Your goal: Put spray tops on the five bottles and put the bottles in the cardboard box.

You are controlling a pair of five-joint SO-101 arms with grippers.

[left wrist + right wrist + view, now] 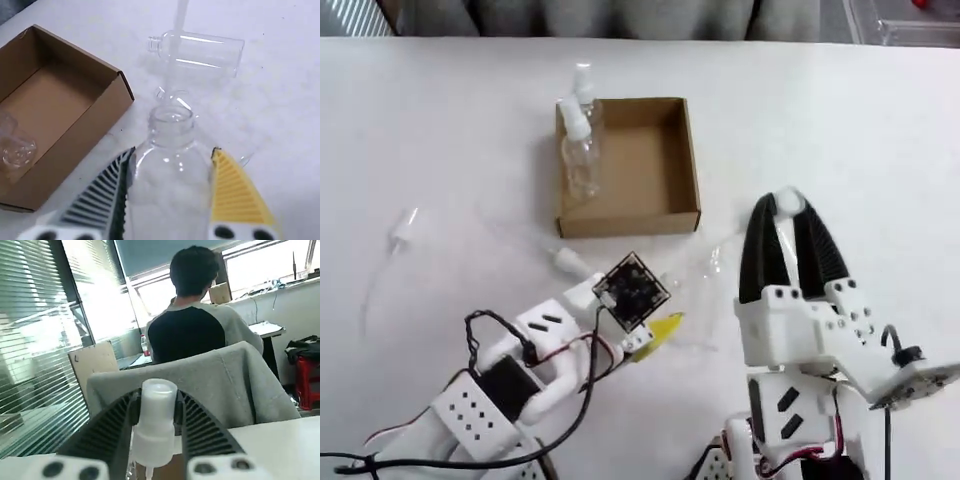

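While left tool [171, 152] grips bottle [170, 192] near cardboard box [85, 135], right tool [157, 396] pinches spray top [159, 430]

Office-type workroom, probably a lab corner. White bench [440, 120] with a grey-covered chair [215, 385] at its far edge and slatted blinds [30, 340] down one side. Wide windows [260, 265] and a desk [267, 329] with papers run along the far wall.

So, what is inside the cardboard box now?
Two clear spray-topped bottles sit by one wall of the cardboard box; the remaining floor is bare.
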